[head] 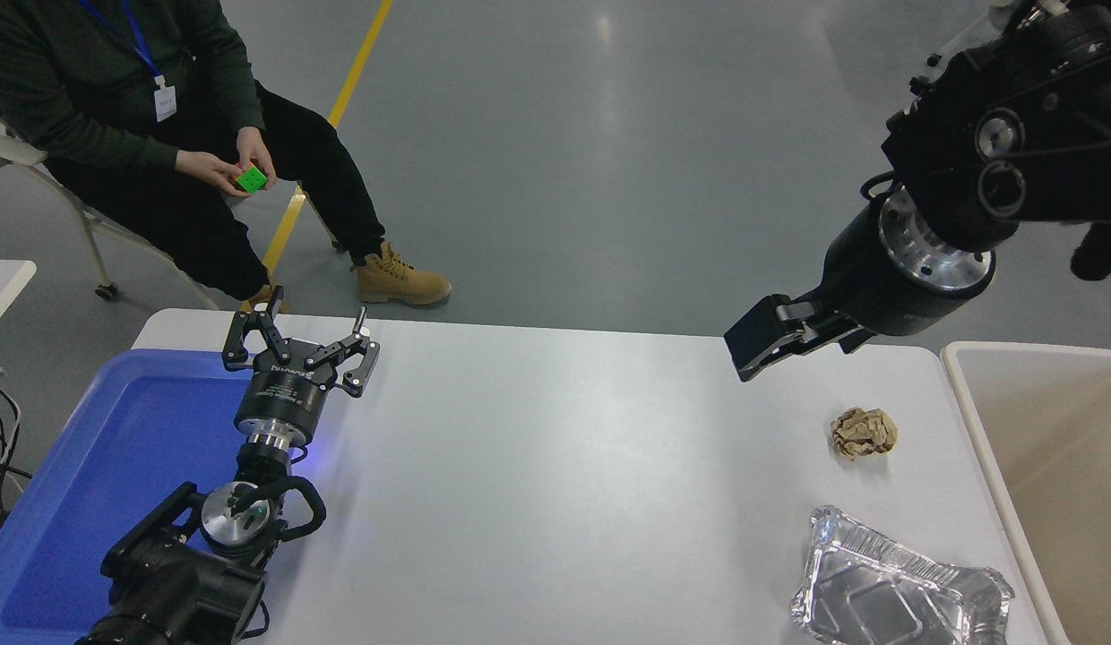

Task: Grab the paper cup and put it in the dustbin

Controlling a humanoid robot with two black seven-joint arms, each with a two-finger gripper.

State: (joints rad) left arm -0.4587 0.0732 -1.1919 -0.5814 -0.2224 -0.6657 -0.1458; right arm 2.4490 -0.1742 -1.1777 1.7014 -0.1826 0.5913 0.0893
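The paper cup is out of view. The beige dustbin (1053,466) stands at the table's right edge, only partly in frame. My right gripper (763,339) hangs above the table's far right part, up and left of the crumpled brown paper ball (864,432), with nothing visibly in it. I cannot tell whether it is open or shut. My left gripper (300,339) is parked open and empty at the lower left, at the edge of the blue tray (99,475).
A crinkled silver foil tray (896,596) lies at the front right of the white table (564,466). A seated person (143,107) at the far left holds a coloured cube. A wheeled chair base stands at the top right.
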